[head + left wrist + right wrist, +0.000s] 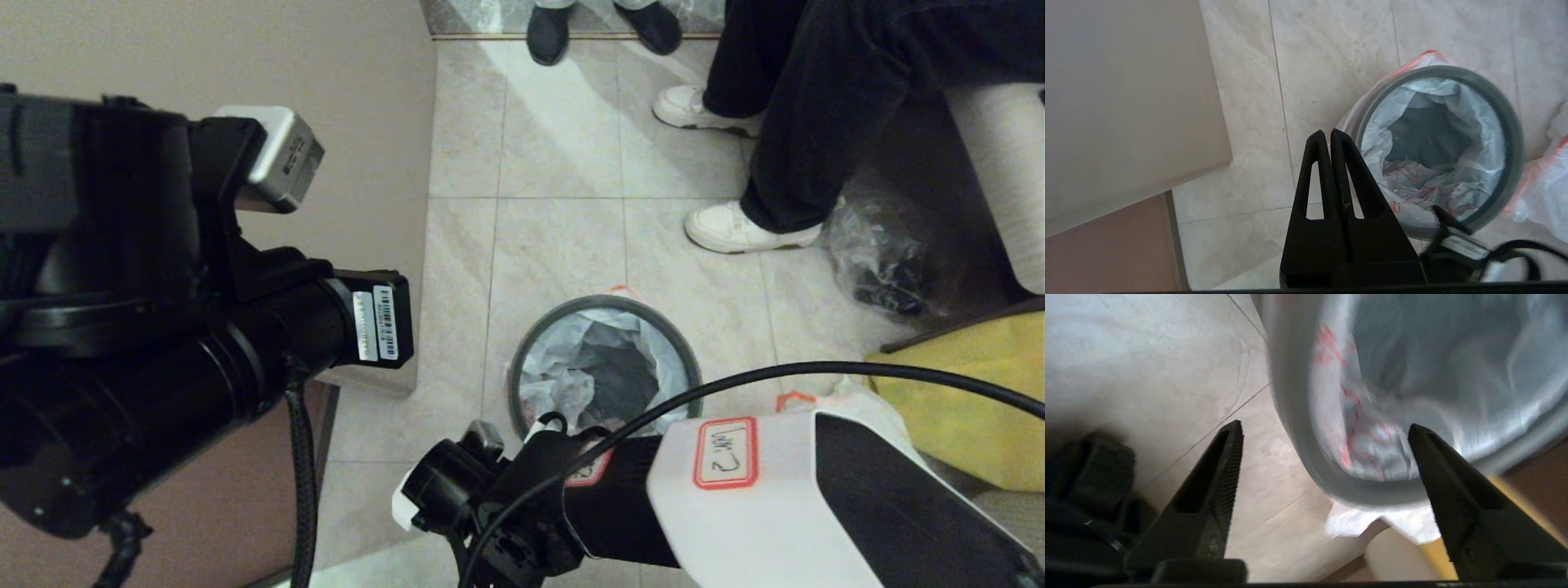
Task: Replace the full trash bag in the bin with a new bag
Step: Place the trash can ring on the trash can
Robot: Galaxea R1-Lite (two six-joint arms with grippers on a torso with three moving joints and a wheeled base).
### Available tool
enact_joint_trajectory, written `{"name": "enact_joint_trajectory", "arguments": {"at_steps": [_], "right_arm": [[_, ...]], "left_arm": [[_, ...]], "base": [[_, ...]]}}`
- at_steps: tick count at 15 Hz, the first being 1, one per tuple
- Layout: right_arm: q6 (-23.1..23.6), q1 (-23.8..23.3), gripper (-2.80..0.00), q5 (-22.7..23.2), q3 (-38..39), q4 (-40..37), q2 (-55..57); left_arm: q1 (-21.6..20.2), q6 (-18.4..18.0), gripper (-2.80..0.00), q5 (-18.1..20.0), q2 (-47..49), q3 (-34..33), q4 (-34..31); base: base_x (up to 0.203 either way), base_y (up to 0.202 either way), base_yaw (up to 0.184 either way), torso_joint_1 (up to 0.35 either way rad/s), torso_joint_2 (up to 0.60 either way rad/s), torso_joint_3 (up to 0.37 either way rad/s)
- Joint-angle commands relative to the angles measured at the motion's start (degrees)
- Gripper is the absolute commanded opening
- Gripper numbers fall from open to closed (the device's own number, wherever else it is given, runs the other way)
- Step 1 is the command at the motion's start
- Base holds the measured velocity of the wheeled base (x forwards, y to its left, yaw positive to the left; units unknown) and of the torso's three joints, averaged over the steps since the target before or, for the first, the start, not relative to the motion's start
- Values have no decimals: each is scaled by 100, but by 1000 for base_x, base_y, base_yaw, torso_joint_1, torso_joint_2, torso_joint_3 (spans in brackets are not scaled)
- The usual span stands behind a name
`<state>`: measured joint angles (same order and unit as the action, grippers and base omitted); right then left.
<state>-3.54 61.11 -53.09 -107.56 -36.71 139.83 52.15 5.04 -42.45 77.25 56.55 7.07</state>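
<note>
The bin [519, 371] stands on the tiled floor, its grey rim ring [1511, 134] seated on top. The new bag [1433, 192], thin white plastic with red print, lines the inside, and its orange hem pokes out under the ring. My right gripper [1325, 430] hangs open just over the near rim [1298, 437], holding nothing, with the liner [1372, 453] between its spread fingers. My left gripper [1327, 134] is shut and empty, raised to the left of the bin. The full trash bag [1545, 188] lies on the floor right of the bin, partly hidden behind my right arm [735, 490].
A beige cabinet corner [384, 163] stands left of the bin. A seated person's legs and white shoes [739, 229] are beyond it, with a clear glossy bag [878, 261] beside them. A big yellow bag [963, 392] lies at the right.
</note>
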Motion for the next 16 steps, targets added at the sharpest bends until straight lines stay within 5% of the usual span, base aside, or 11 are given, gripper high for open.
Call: {"name": "enact_joint_trajectory", "arguments": {"at_steps": [1, 4, 5, 11, 16], "right_arm": [[-517, -138, 0, 154, 754, -17, -813], [-1277, -638, 0, 1084, 1670, 5, -1857], [-1399, -837, -280, 1504, 1888, 19, -2188], [-1608, -2407, -280, 3590, 2124, 619, -3041], [-1546, -3559, -280, 6254, 2101, 1246, -3083]], "left_arm": [[0, 15, -280, -11, 6, -4, -57], [-174, 48, -280, 24, 280, -24, -66], [-261, 53, -280, 45, 439, -35, -65], [-554, 641, -280, 391, 1733, -21, 101], [-1138, 868, -280, 2226, 2214, 90, 354]], "base": [[0, 0, 0, 0, 0, 0], [0, 0, 0, 0, 0, 0], [0, 0, 0, 0, 0, 0], [0, 0, 0, 0, 0, 0], [0, 0, 0, 0, 0, 0]]}}
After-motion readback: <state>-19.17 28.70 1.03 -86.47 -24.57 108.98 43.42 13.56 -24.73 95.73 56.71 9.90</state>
